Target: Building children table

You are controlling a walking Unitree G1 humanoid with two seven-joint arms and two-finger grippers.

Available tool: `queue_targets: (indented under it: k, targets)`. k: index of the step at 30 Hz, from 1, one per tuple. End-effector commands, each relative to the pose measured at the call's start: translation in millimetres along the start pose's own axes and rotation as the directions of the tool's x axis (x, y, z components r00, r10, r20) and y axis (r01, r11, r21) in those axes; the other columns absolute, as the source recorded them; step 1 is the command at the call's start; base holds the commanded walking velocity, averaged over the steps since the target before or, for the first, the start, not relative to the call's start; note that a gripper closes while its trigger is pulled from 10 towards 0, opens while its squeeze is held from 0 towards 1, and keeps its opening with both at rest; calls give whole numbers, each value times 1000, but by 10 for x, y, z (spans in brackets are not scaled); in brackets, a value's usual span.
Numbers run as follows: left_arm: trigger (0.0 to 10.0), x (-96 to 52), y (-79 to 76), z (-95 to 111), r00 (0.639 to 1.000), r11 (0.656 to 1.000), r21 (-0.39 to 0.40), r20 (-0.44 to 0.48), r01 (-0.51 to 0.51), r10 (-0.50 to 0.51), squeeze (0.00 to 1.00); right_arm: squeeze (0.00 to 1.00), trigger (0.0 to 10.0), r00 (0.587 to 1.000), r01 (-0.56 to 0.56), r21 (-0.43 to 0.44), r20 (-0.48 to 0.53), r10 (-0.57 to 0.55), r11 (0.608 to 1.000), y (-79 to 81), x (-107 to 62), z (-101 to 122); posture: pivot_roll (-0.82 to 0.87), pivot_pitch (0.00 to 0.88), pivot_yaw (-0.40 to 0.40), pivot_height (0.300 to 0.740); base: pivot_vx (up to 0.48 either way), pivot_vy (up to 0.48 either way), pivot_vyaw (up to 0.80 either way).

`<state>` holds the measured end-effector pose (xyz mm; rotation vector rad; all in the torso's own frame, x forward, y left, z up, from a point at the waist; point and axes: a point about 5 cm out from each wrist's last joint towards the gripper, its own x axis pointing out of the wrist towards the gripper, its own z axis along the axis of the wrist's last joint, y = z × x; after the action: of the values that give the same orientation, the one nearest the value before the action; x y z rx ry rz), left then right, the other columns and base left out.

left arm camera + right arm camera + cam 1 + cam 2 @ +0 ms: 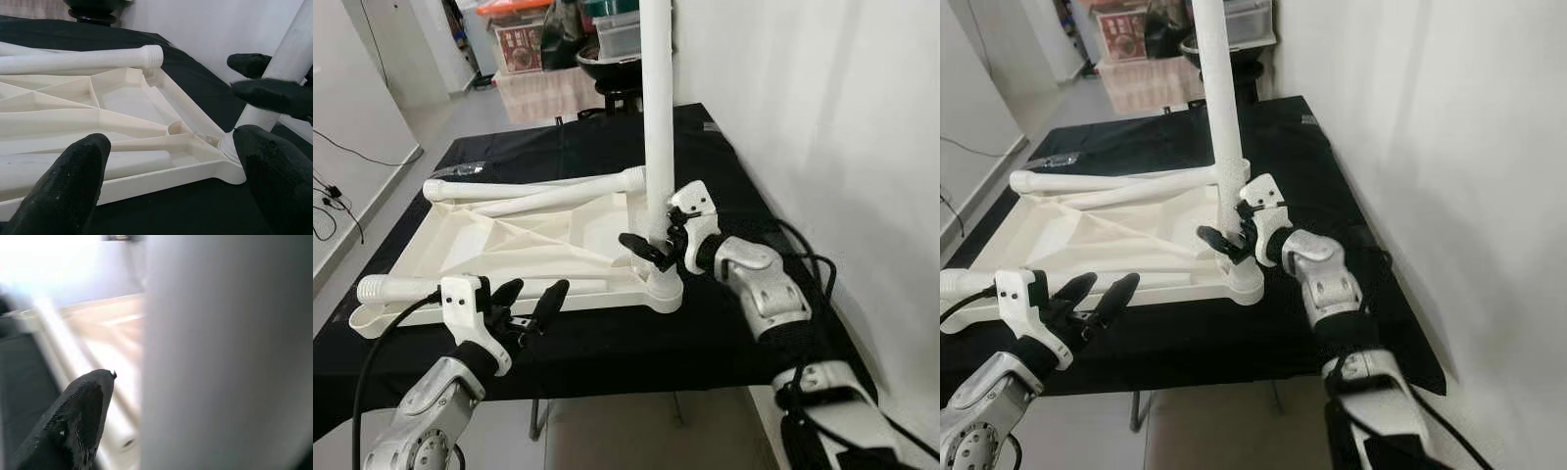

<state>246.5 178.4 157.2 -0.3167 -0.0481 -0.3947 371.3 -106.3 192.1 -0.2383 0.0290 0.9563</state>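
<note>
A cream plastic tabletop [509, 245] is laid upside down on a table [724, 176] draped in black cloth, ribbed underside up. Its near right corner socket [666, 291] is set close to the table's near edge, with a strip of bare black cloth left in front. An upright white leg [656, 108] is stood in that socket and runs out of the top of the frame.

The right pincer [651, 245] is open around the low part of the upright leg, just above the socket; in the right wrist view one black finger [73, 421] is seen beside the blurred white tube. The wall is close on the right, so little room is left on that side of the right arm.

The left pincer [530, 304] is held spread wide, holding nothing, above the near edge of the tabletop, left of the socket and well apart from the right pincer. A loose leg [401, 289] is lain along the near rim, its threaded end poking past the tabletop's near left corner, just beside the left wrist. Two more legs [548, 191] are lain across the far side of the tabletop, converging toward the far right corner.

Bare black cloth is seen beyond the far rim. Open floor is seen to the left of the table, with cables [333, 206] on it. Boxes [519, 44] are stacked past the table's far end.
</note>
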Motion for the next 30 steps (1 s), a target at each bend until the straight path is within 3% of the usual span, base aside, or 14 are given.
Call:
queue_targets:
  k: [1, 9, 11, 12, 21, 25, 28, 29, 30]
  targets:
    - [10000, -10, 18, 4, 1000, 1000, 4, -5, -7, 7, 0, 0, 10000, 996, -86, -8, -2, 86, 996, 98, 91, -2, -48, 35, 99, 740, 0, 0, 0]
    - [10000, -10, 6, 8, 1000, 1000, 5, -6, -5, 5, 0, 0, 10000, 987, -158, 67, 16, 158, 985, 31, 166, 51, -37, 42, 97, 740, 0, 0, 0]
    - [10000, -11, 6, 10, 1000, 1000, 5, -6, -5, 5, 0, 0, 9608, 985, -174, 79, 22, 173, 982, 24, 170, 47, -32, 44, 95, 740, 0, 0, 0]
    - [10000, -15, 8, 12, 1000, 1000, 6, -6, -6, 6, 0, 0, 0, 982, -189, 85, 26, 188, 978, 23, 168, 38, -26, 44, 95, 740, 0, 0, 0]
    - [10000, -28, 25, 22, 1000, 1000, 8, -8, -8, 8, 0, 0, 0, 980, -200, 99, 9, 200, 975, -20, 116, -37, -23, 51, 109, 740, 0, 0, 0]
    - [10000, -43, 31, 25, 1000, 1000, 9, -7, -13, 13, 0, 0, 0, 992, -61, 41, -112, 65, 997, -103, -2, -165, -28, 65, 96, 740, 0, 0, 0]
    - [10000, -49, 38, 31, 1000, 1000, 8, -6, -15, 15, 0, 0, 0, 988, -56, 38, -145, 61, 998, -58, -18, -212, -31, 68, 98, 740, 0, 0, 0]
    - [10000, -56, 47, 34, 1000, 1000, 10, -7, -16, 16, 0, 0, 0, 983, 95, 95, -163, -79, 991, 42, 51, -272, -35, 73, 102, 740, 0, 0, 0]
    - [10000, -56, 47, 34, 1000, 1000, 10, -7, -16, 16, 0, 0, 0, 983, 95, 95, -163, -79, 991, 42, 51, -272, -35, 73, 102, 740, 0, 0, 0]
